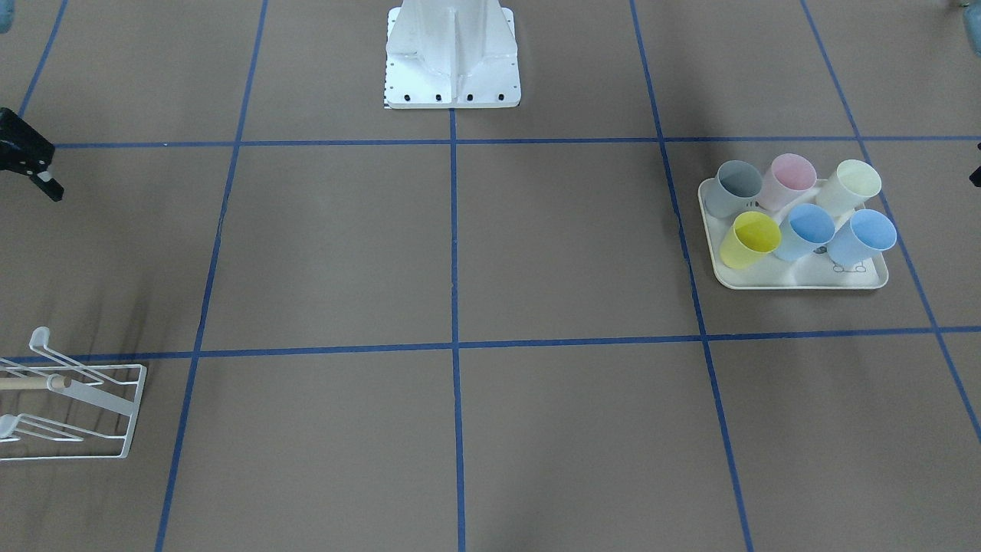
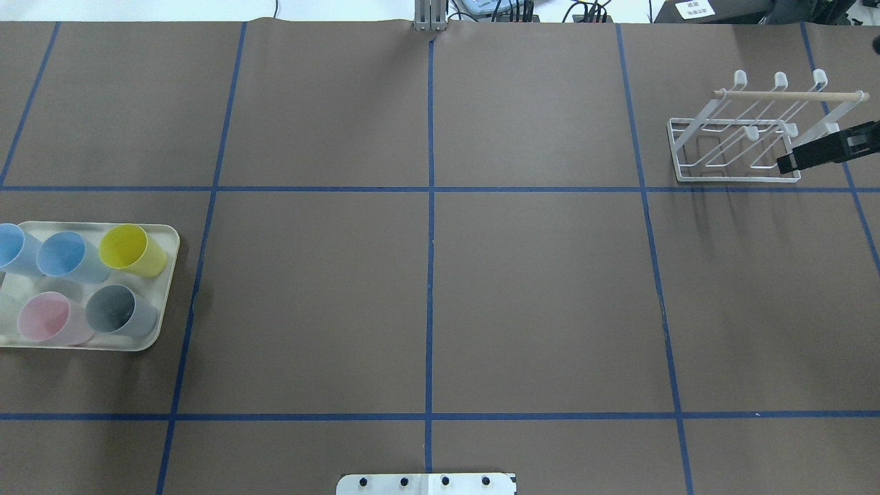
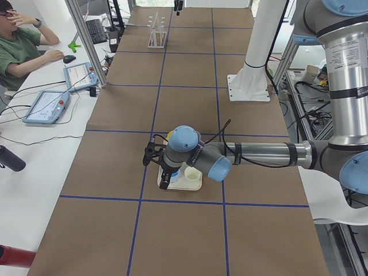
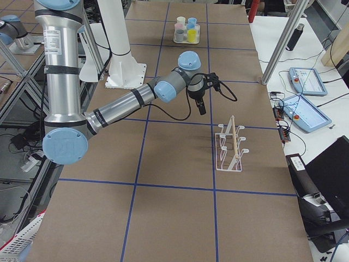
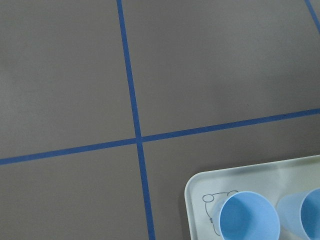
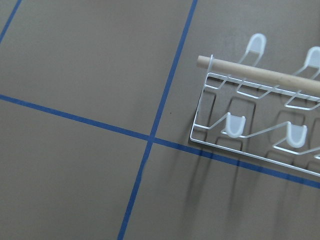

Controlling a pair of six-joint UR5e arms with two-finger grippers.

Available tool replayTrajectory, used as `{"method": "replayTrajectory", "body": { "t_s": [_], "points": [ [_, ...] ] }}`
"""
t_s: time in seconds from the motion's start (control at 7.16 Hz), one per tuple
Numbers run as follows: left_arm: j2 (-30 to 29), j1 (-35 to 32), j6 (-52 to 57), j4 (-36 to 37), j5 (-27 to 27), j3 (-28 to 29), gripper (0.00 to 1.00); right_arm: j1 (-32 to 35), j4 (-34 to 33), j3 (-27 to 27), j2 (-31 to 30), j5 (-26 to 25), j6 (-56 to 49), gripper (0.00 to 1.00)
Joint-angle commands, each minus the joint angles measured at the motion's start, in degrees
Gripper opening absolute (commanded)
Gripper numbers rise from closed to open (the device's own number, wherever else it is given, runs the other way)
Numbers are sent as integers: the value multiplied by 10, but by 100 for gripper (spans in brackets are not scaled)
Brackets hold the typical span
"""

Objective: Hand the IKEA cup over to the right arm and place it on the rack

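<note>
Pickup seems pending: a blue cup (image 5: 249, 217) on the cream tray (image 5: 196, 186) must be grasped by the left end effector (image 3: 161, 175), which is open and empty.

The overhead view looks forward and down from behind the robot's white base plate (image 2: 426, 483) over the brown, blue-taped counter (image 2: 536, 295); the front view faces back from across. Side views look along it from either end. Wrist cameras sit close, looking down: left on a corner of the cream rabbit-print tray (image 5: 196, 220), right on the white wire rack with wooden dowel (image 6: 235, 125); both high fixed views share these.
</note>
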Motion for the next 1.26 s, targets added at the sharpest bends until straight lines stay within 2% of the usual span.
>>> {"method": "replayTrajectory", "body": {
  "t_s": [0.0,0.28,0.56,0.7,0.84,0.98,1.12],
  "points": [
    [0,66,-71,-34,52,6,100,-49,2,9,4,-46,43,100],
    [-3,91,-87,-92,66,54,100,-50,3,9,4,-46,43,100],
    [-14,130,-113,-99,102,61,99,-50,4,9,4,-46,43,100],
    [-24,142,-113,-104,114,76,93,-50,5,9,4,-46,43,100],
    [-35,144,-112,-124,114,100,79,-49,5,10,4,-46,43,100],
    [-36,149,-112,-139,112,110,69,-49,5,9,4,-46,43,100],
    [-36,150,-113,-148,107,109,69,-49,5,9,4,-46,42,100]
  ]
}}
